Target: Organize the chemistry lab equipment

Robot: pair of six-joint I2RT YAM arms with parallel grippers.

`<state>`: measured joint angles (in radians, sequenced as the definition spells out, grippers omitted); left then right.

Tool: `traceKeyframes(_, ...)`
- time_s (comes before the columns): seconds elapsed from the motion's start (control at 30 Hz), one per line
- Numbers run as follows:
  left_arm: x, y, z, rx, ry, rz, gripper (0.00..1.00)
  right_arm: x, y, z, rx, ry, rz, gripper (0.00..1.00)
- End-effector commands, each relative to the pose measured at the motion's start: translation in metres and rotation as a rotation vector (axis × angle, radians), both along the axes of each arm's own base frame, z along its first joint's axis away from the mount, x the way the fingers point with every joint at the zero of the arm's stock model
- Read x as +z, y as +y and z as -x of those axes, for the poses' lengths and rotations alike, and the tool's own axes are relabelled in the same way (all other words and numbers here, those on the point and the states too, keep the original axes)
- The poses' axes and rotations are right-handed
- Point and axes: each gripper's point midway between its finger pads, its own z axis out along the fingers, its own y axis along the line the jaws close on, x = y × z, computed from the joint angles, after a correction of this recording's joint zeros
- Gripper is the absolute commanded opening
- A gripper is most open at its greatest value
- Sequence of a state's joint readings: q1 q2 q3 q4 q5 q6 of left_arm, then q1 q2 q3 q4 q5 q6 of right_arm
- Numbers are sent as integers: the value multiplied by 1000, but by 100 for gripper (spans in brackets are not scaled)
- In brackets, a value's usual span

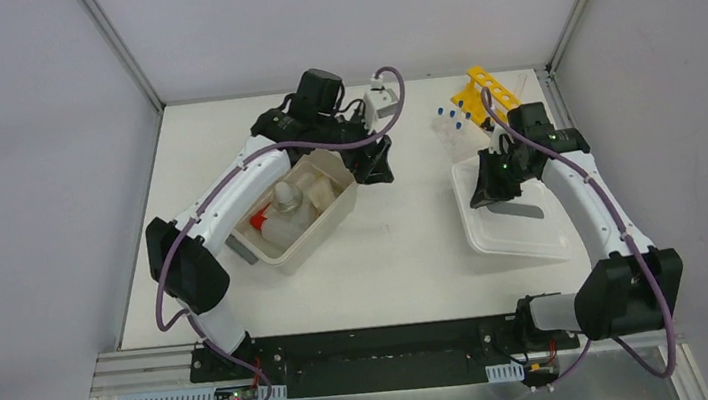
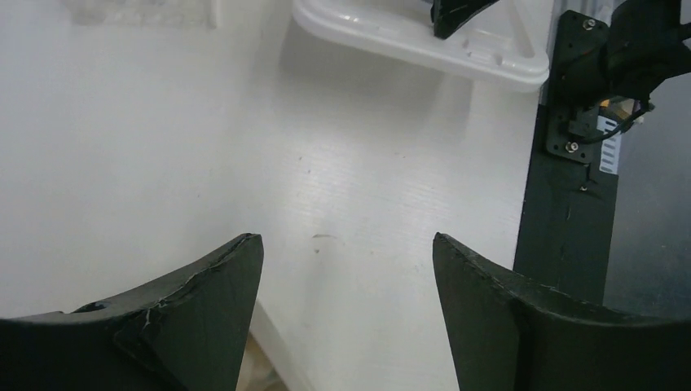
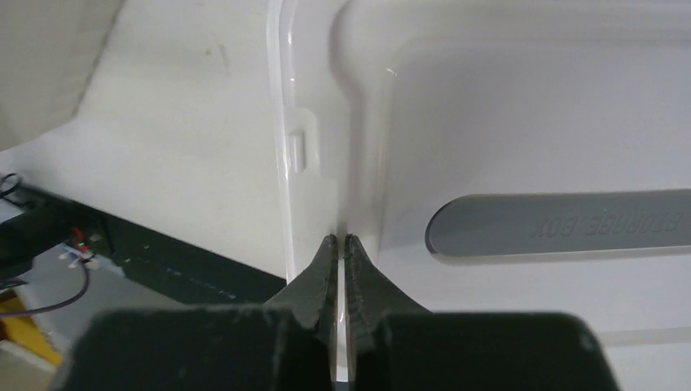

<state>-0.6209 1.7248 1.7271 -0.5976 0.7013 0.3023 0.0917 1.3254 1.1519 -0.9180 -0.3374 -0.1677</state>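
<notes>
1. The right claw (image 3: pixel 342 244) is pinched together on the thin raised rim of the white lid (image 3: pixel 505 106). The lid is held up at a tilt near the right edge of the counter (image 1: pixel 415 243).
2. The left claw (image 2: pixel 346 244) stands apart with nothing between its fingers. It hangs over bare counter just beyond the cream bin (image 1: pixel 330 225), left of the middle.
3. The squeeze bottle (image 1: pixel 273 227) with the red nozzle lies inside the bin. The blue-capped tubes (image 1: pixel 452 114) and the yellow rack (image 1: pixel 485 94) stand out by the far right corner.
4. That grip looks narrow and off to one side, so the lid may well droop, twist or slip out.
5. The tubes stand near the lid's far side, and a swing that way could topple them.
6. The left arm sits over the bin, so carrying the lid across risks a knock between the arms.
7. Closing the bin now would shut the tubes and rack out.
</notes>
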Motion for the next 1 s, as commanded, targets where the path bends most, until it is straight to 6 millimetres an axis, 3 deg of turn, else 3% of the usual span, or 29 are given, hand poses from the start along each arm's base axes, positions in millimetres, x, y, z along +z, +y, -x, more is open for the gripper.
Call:
traceKeyframes(0.0, 4, -40, 22, -170, -69, 74, 77, 42, 33, 15, -5, -20, -206, 0)
traceKeyframes(0.17, -12, -50, 37, -424, -385, 55, 80, 57, 47, 26, 34, -39, -308, 0)
traceKeyframes(0.33, 1, -67, 30, -490, -691, 93, 81, 66, 62, 38, 69, -9, -409, 0)
traceKeyframes(0.43, 10, -79, 33, -488, -783, 118, 81, 69, 67, 40, 79, 2, -440, 0)
traceKeyframes(0.6, 4, -91, 47, -531, -959, 108, 83, 74, 75, 43, 99, 24, -481, 0)
traceKeyframes(0.8, 7, -99, 54, -523, -1041, 127, 83, 75, 88, 47, 126, 50, -508, 0)
traceKeyframes(0.9, 3, -101, 64, -572, -1073, 133, 81, 81, 98, 47, 158, 53, -532, 0)
traceKeyframes(0.97, 1, -100, 71, -607, -1089, 136, 72, 87, 105, 44, 180, 46, -544, 0)
